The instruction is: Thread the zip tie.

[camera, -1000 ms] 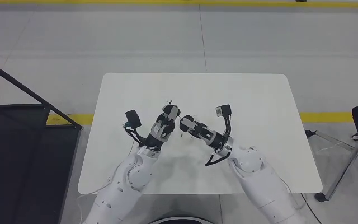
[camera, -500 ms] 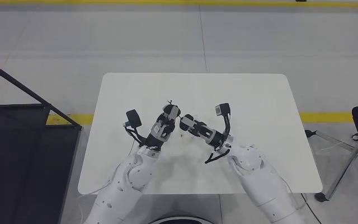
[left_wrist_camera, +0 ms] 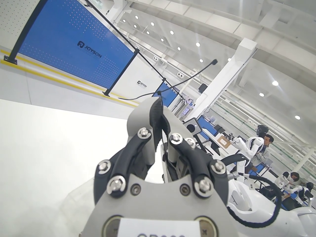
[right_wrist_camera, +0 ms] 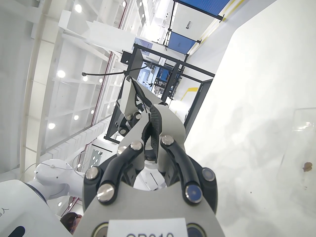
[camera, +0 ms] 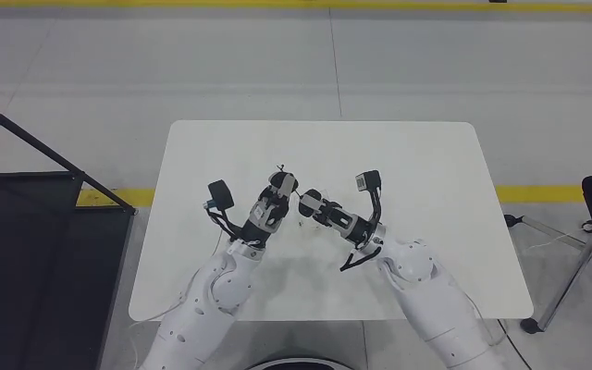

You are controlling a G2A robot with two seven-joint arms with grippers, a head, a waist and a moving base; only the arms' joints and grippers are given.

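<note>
Black zip tie (left_wrist_camera: 160,91) is held in the air above the white table (camera: 416,176). It is pinched just below its small head at the very tip of the left gripper (left_wrist_camera: 158,106).

Left jaws: pressed together on the strap. A long strap crosses above the fingertips at that head and runs out to both sides. Its end with a small square head rises up and away, and the thin tail end trails off the other way. Both ends hang free in the left wrist view.

Right gripper (right_wrist_camera: 151,111): pads closed against each other, nothing seen between them. Its tip sits just beside the left gripper's fingertips. Whether it touches the strap cannot be told.

Top view: both arms come in from the near edge and meet tip to tip over the middle of the table, a little left of centre. The left arm is on the left and the right arm on the right.

Clear plastic piece (right_wrist_camera: 305,129) lies flat on the table surface, with a small brown speck on it. Its position relative to the arms cannot be fixed from the right wrist view.
</note>
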